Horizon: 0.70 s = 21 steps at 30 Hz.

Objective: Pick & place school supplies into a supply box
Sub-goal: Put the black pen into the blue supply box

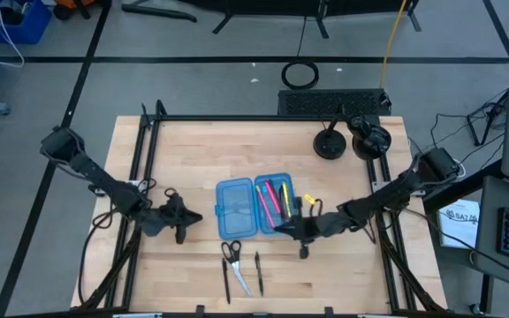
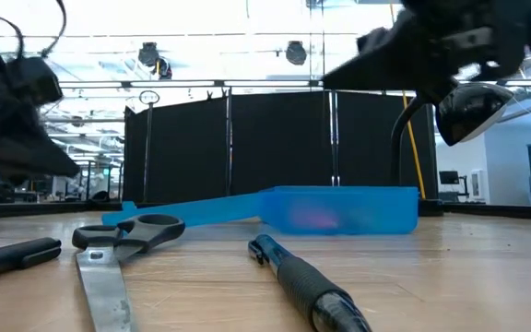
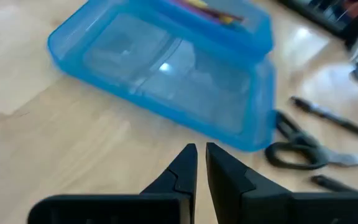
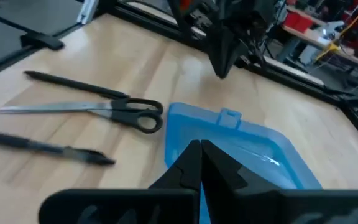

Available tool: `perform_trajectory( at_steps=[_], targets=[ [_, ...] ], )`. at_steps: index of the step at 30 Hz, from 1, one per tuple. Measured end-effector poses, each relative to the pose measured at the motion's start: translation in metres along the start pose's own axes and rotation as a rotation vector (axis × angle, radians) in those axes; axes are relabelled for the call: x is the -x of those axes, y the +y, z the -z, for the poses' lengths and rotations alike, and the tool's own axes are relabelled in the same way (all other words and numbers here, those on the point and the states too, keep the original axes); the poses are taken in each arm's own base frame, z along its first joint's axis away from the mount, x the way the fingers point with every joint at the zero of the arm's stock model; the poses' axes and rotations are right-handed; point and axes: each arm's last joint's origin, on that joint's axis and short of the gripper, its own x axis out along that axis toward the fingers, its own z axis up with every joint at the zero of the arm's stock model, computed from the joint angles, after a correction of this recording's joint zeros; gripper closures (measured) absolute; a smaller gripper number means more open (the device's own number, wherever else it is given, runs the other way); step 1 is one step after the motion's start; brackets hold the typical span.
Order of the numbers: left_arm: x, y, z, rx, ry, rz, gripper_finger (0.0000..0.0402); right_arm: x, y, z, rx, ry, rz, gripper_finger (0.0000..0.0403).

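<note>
The blue supply box lies open in the middle of the table. Pink and yellow pens lie in its right half; its left half holds nothing. Black-handled scissors and two dark pens lie on the wood near the front edge. My left gripper hovers left of the box, its fingers almost together with nothing between them. My right gripper is shut and holds nothing, in the air over the box's near right corner.
Two black round objects stand at the far right of the table. Black frame rails run along both sides. A small yellow piece shows just right of the box. Bare wood lies left of the box and at the far middle.
</note>
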Motion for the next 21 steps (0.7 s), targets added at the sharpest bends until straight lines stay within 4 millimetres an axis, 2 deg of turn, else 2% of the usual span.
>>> perform_trajectory(
  at_steps=[5, 9, 13, 16, 21],
  targets=[
    [-0.001, -0.029, 0.000, 0.043, -0.091, -0.012, 0.0375, 0.025, 0.007, 0.022, -0.016, -0.040, -0.030, 0.0402],
    [-0.010, -0.062, -0.007, 0.070, -0.059, -0.035, 0.0397, 0.046, 0.009, 0.036, -0.038, -0.093, -0.032, 0.0403],
    [-0.023, -0.106, -0.014, 0.102, 0.027, -0.079, 0.0397, 0.065, 0.006, 0.051, -0.050, -0.148, -0.043, 0.0403],
    [-0.032, -0.146, -0.018, 0.120, 0.099, -0.139, 0.0398, 0.079, 0.001, 0.059, -0.051, -0.195, -0.035, 0.0403],
    [-0.034, -0.212, -0.034, 0.212, 0.161, -0.289, 0.0399, 0.099, -0.007, 0.071, -0.022, -0.247, -0.024, 0.0403]
  ],
)
